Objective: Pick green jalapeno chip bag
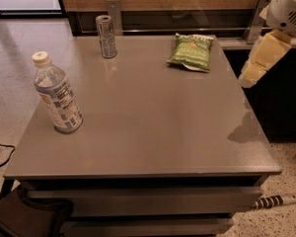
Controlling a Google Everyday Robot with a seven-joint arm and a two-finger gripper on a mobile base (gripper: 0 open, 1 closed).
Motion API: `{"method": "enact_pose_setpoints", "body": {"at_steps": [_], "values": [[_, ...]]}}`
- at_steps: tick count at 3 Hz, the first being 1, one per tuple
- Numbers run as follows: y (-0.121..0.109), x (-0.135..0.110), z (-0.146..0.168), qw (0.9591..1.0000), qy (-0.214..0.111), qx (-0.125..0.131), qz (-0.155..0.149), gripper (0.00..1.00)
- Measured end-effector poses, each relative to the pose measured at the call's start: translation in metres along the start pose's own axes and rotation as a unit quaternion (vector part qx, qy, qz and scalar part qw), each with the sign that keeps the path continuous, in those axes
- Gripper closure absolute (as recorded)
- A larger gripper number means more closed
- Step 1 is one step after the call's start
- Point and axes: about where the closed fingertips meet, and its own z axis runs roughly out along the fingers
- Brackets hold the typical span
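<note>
Gripper (254, 68) hangs off table's (153, 127) right edge, well apart from chip bag (190, 52) lying far-side; it is open.

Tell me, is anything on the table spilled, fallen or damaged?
Nothing stands out. The bottle and can stand upright, the chip bag lies flat on the table, and the gripper hangs beside its right edge.

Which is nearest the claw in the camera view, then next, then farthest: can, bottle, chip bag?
The claw hangs beside the table's right edge.
1. Chip bag, back right.
2. Can, back left.
3. Bottle, left side.
</note>
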Motion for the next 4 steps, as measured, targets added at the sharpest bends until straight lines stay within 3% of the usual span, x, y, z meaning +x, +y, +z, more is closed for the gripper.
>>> {"method": "enact_pose_setpoints", "body": {"at_steps": [1,2,3,4], "values": [[-0.048,-0.022,0.021,0.995,-0.03,0.057,0.077,0.0],[-0.1,-0.056,0.055,0.9777,-0.079,0.111,0.16,0.0],[-0.126,-0.072,0.087,0.9638,-0.122,0.115,0.208,0.0],[-0.127,-0.073,0.092,0.9634,-0.122,0.111,0.211,0.0]]}}
